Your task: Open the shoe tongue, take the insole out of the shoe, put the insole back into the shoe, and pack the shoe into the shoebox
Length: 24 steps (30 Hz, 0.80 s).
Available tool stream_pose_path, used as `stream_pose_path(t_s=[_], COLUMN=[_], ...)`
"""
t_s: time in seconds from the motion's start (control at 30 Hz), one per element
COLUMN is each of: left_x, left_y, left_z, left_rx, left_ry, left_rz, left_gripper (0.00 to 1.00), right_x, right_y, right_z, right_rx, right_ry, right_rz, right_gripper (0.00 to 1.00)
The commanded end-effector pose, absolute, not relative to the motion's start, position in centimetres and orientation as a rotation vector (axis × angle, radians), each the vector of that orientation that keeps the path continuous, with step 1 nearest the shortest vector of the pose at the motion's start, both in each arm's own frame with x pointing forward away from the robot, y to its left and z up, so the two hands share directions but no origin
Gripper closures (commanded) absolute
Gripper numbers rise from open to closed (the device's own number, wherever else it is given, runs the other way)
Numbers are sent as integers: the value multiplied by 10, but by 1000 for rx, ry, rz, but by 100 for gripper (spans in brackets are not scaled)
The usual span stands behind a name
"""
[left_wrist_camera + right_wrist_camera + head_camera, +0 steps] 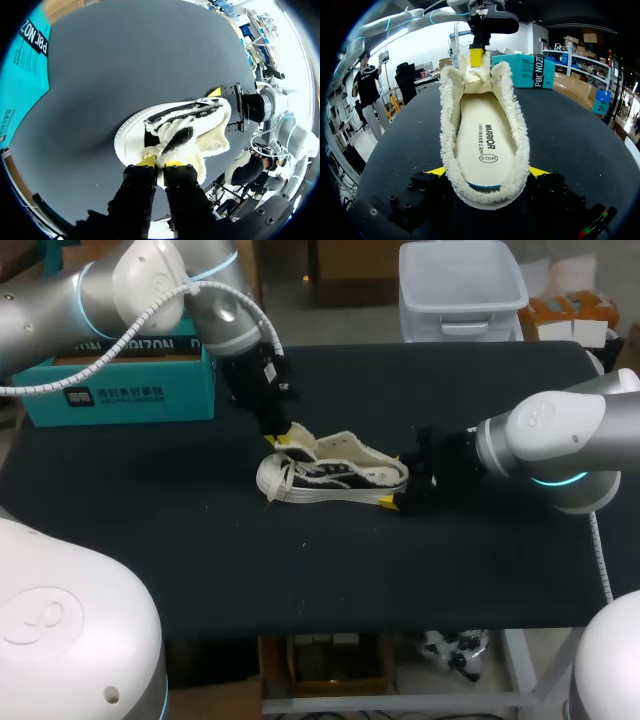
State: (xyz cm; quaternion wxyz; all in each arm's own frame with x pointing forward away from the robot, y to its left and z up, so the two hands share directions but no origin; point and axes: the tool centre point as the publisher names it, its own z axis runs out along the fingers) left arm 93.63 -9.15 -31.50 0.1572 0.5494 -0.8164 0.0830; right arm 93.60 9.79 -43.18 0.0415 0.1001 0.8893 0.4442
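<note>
The left gripper is pinching the floppy tongue of the light shoe on the table while the right gripper is clamping its firmer heel, the bendy insole probably lifting best from the rear.

Canvas sneaker with smooth white rubber sole, fluffy cream fleece lining between the jaws of the right gripper, fleecy tongue between the jaws of the left gripper, smooth matt insole, matt black cloth table cover, teal cardboard shoebox
</note>
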Motion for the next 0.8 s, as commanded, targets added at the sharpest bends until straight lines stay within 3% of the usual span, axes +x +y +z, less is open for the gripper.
stream_pose_path(t_s=[0.03, 0.23, 0.5, 0.53, 0.57, 0.7, 0.8], left_x=[930, 911, 890, 888, 886, 872, 870], left_y=[-95, -100, -127, -131, -134, -143, -143], left_z=[-308, -261, -209, -207, -205, -205, -209], left_rx=[1503, 1318, 556, 489, 364, -395, -516], left_ry=[-2384, -2532, -2891, -2914, -2937, -3079, -3166], left_rz=[260, 376, 366, 359, 338, 34, -119], left_gripper=[0, 0, 0, 29, 100, 100, 100], right_x=[939, 939, 939, 939, 939, 939, 939], right_y=[95, 95, 95, 95, 95, 95, 95], right_z=[-443, -443, -443, -443, -443, -443, -443], right_rx=[305, 305, 305, 305, 305, 305, 305], right_ry=[2715, 2715, 2715, 2715, 2715, 2715, 2715], right_rz=[1365, 1365, 1365, 1365, 1365, 1365, 1365], right_gripper=[100, 100, 100, 100, 100, 100, 100])
